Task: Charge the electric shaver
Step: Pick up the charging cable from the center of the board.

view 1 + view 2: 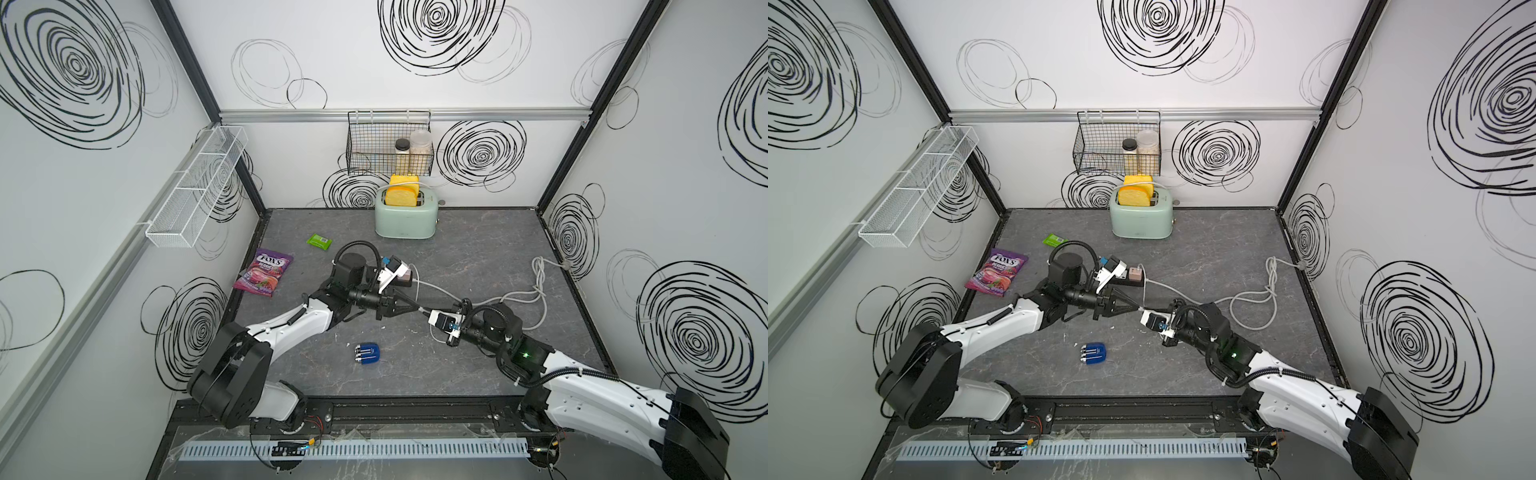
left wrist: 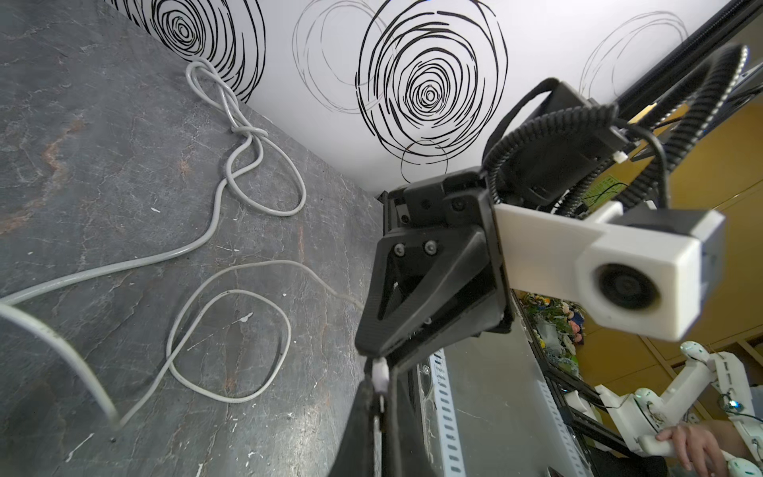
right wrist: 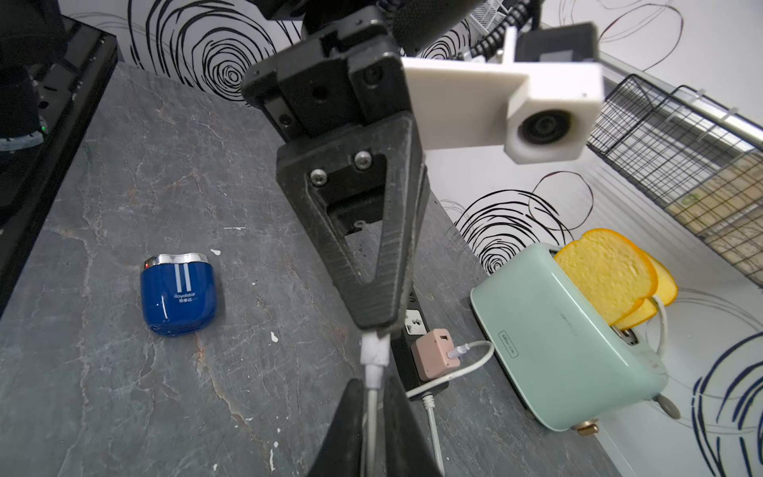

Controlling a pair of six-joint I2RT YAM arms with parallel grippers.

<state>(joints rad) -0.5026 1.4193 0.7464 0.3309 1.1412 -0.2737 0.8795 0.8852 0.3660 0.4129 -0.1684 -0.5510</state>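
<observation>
The electric shaver (image 1: 368, 353) (image 1: 1093, 353) (image 3: 179, 295) is dark blue with silver strips and lies flat near the table's front, apart from both grippers. Above the table's middle, my left gripper (image 1: 419, 309) (image 2: 380, 398) is shut on the white plug (image 2: 380, 373) (image 3: 375, 351) of the thin charging cable (image 1: 440, 289). My right gripper (image 1: 427, 313) (image 3: 373, 396) meets it tip to tip. Its fingers straddle the cable just behind the plug, slightly open with a narrow gap showing. The cable runs back to a pink adapter (image 3: 435, 355) (image 1: 1135, 274) in the black power strip (image 3: 413, 378).
A mint toaster (image 1: 405, 220) with bread slices stands at the back. A candy bag (image 1: 264, 272) and a green packet (image 1: 319, 241) lie at the left. The strip's grey cord (image 1: 536, 286) coils at the right. A wire basket (image 1: 388, 145) and a white mesh shelf (image 1: 195, 191) hang on the walls.
</observation>
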